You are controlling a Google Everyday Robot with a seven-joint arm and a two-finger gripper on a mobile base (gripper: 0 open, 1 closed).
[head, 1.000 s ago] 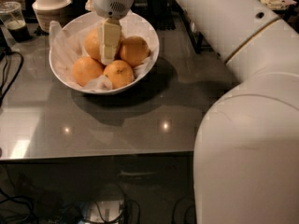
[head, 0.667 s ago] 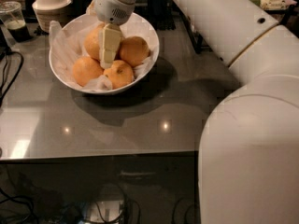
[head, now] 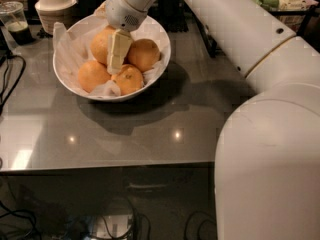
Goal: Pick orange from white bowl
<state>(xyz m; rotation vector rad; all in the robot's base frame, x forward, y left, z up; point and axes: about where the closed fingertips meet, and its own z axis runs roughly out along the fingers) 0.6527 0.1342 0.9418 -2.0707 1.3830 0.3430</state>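
The white bowl [head: 67, 79], lined with crinkled white paper, stands at the back left of the grey table. Four oranges show in it. The orange [head: 100, 45], the largest and palest, lies at the back left of the bowl. Smaller ones lie at the right [head: 145, 54], front left [head: 92, 76] and front middle [head: 130, 80]. My gripper [head: 115, 68] points down into the middle of the bowl. It is right beside the large orange, with its tip between the oranges. It hides part of the large orange.
A cream lidded paper cup [head: 54, 4] stands behind the bowl at the back left. A clear plastic cup with dark liquid [head: 16, 24] is at the far left. Black cables [head: 7, 79] lie along the table's left edge. My white arm fills the right side.
My gripper has sunk a little lower into the bowl among the oranges. The oranges and the bowl have not moved.
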